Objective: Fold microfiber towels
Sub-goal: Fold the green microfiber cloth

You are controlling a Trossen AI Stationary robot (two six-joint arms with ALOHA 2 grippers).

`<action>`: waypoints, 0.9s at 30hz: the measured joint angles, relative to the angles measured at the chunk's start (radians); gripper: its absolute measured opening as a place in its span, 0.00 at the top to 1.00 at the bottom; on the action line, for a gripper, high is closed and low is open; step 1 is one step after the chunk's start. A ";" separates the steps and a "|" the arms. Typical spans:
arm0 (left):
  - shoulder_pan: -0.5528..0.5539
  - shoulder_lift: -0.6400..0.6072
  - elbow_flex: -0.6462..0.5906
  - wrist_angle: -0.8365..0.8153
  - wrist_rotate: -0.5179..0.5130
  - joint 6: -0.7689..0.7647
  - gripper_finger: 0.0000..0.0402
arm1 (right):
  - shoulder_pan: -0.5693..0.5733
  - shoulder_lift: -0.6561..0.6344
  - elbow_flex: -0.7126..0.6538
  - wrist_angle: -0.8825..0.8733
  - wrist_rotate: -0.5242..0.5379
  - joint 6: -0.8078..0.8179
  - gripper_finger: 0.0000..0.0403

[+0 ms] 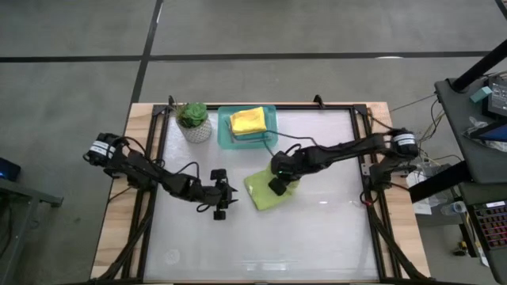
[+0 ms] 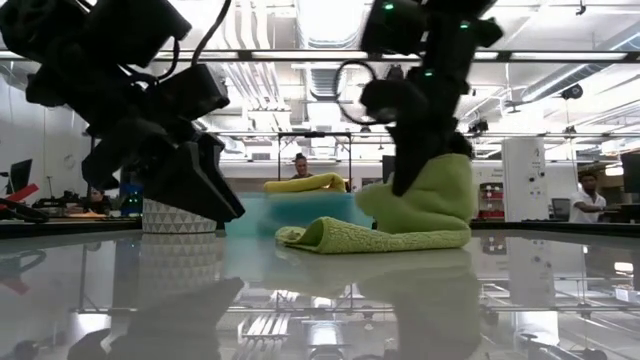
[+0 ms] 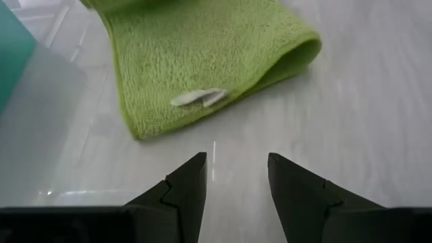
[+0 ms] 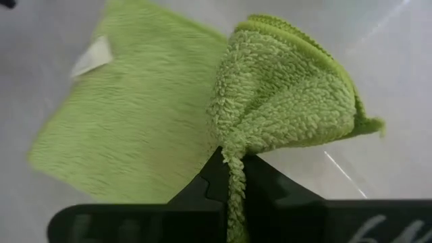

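Right end effector (image 4: 231,177) pinching one raised edge of the lime green towel (image 1: 267,190) at mid tabletop (image 1: 317,229); left end effector (image 3: 236,179) spread and empty just beside it. Risk of thin pinched cloth slipping out, or of the fold landing crooked on the glossy, slippery surface. Beyond, yellow towel (image 1: 247,121) in teal tray (image 1: 225,136), potted plant (image 1: 193,121), workshop room with a person (image 2: 590,197) far behind.

Folded towel (image 1: 247,120) in tray (image 1: 224,136), right of plant (image 1: 193,121).

White glossy table (image 1: 317,229), wood border. On it: lime green towel (image 1: 265,192) near centre, teal tray (image 1: 225,136) at 12 o'clock, potted plant (image 1: 193,123) at 11.
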 joint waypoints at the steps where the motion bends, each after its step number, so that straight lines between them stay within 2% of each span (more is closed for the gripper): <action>1: -0.001 0.005 0.000 0.003 0.000 -0.004 0.64 | 0.005 0.027 0.024 -0.002 -0.005 -0.010 0.97; 12: -0.001 0.079 0.000 0.138 -0.002 0.002 0.64 | 0.013 0.252 0.256 -0.075 -0.025 -0.068 0.97; 20: 0.006 0.159 0.002 0.241 -0.025 0.006 0.64 | 0.013 0.254 0.273 -0.058 -0.024 -0.025 0.96; 23: 0.012 0.191 0.009 0.251 -0.025 0.006 0.64 | 0.015 0.256 0.272 -0.053 -0.023 -0.018 0.92; 27: 0.015 0.219 0.016 0.273 -0.027 0.006 0.64 | 0.020 0.260 0.270 -0.042 -0.024 -0.016 0.81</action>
